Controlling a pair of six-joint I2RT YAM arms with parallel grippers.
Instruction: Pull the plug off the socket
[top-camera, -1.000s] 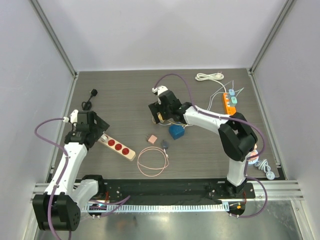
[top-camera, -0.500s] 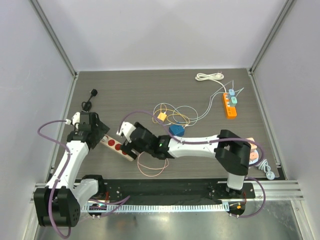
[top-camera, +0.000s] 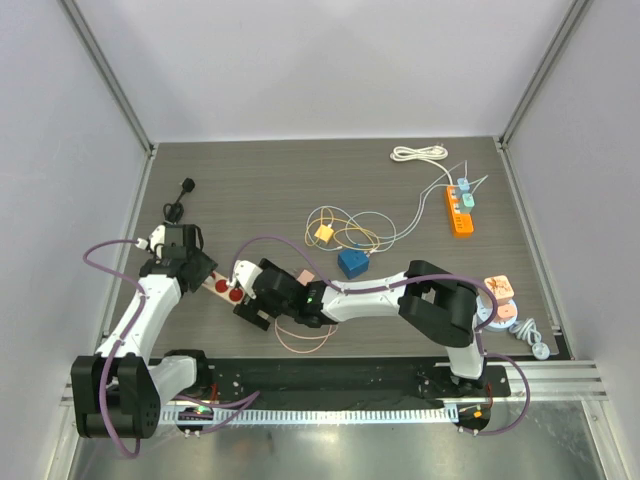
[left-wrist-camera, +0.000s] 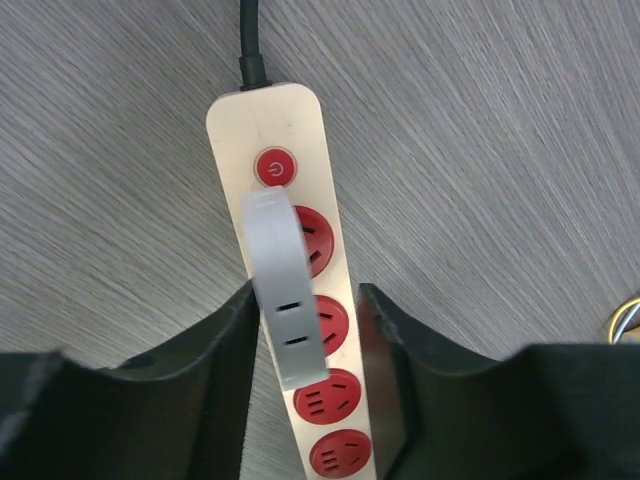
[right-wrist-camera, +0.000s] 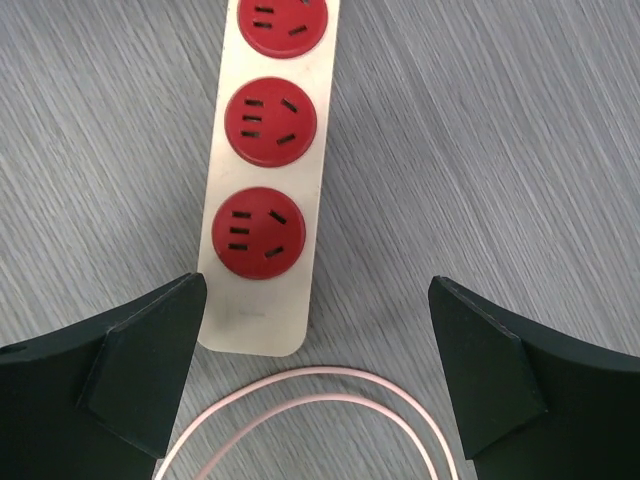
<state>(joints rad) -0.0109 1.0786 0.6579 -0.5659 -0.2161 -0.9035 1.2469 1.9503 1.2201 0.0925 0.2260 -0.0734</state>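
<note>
A cream power strip (top-camera: 228, 287) with red sockets (left-wrist-camera: 328, 325) lies at the left of the table. A grey-white plug (left-wrist-camera: 280, 270) with two slots stands over its upper sockets, below the red switch (left-wrist-camera: 275, 167). My left gripper (left-wrist-camera: 305, 300) straddles the strip (left-wrist-camera: 290, 120). The jaws are narrowed: the left finger (left-wrist-camera: 215, 350) meets the plug's edge, and red sockets still show between the plug and the right finger (left-wrist-camera: 385, 350). My right gripper (right-wrist-camera: 315, 300) stands wide open over the strip's free end (right-wrist-camera: 265, 310), with a pink cable loop (right-wrist-camera: 300, 385) under it.
A black cord runs from the strip to a black plug (top-camera: 180, 198) at the far left. A blue block (top-camera: 352, 262), a yellow piece with wire loops (top-camera: 324, 232), an orange power strip (top-camera: 458, 212) and a white cable (top-camera: 419, 153) lie to the right.
The right arm has swung from the table's middle down and left to the strip's free end. The left gripper has narrowed around the strip and plug.
</note>
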